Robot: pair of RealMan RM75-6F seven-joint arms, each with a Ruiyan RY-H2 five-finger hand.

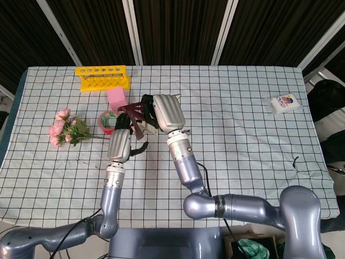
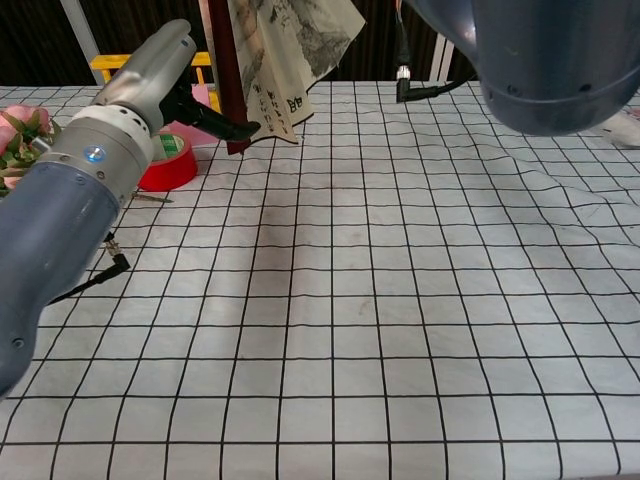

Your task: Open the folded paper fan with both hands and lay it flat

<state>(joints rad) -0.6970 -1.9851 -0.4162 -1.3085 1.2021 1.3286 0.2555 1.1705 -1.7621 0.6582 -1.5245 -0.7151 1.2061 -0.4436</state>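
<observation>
Above the checked cloth (image 1: 242, 162), near the far left part of the table, the fan (image 2: 285, 60) is held up off the surface between both hands, partly spread. From the head view little of it can be made out: only dark ribs and a pale edge show between the two hands, the rest being covered by the right hand (image 1: 168, 113), whose silver back faces the camera. That hand's fingers are hidden beneath it, so their grasp can only be inferred from dark fingertips seen at the fan's ribs; whether they close on it cannot be told with certainty. The left hand (image 1: 119, 144) is seen just below and left of the fan, and in the chest view its dark fingers (image 2: 215, 122) are pressed against the fan's red-brown outer stick, gripping it. In that view the fan's top is cut off by the frame edge, and its painted paper shows only a lower portion with some small characters, too small to read. Behind the fan, a pink block (image 1: 116, 98) and a red tape roll (image 2: 172, 165) are partly covered. A yellow rack (image 1: 103, 78), pink flowers (image 1: 66, 128) and a white packet (image 1: 284, 103) lie well apart from the hands.
</observation>
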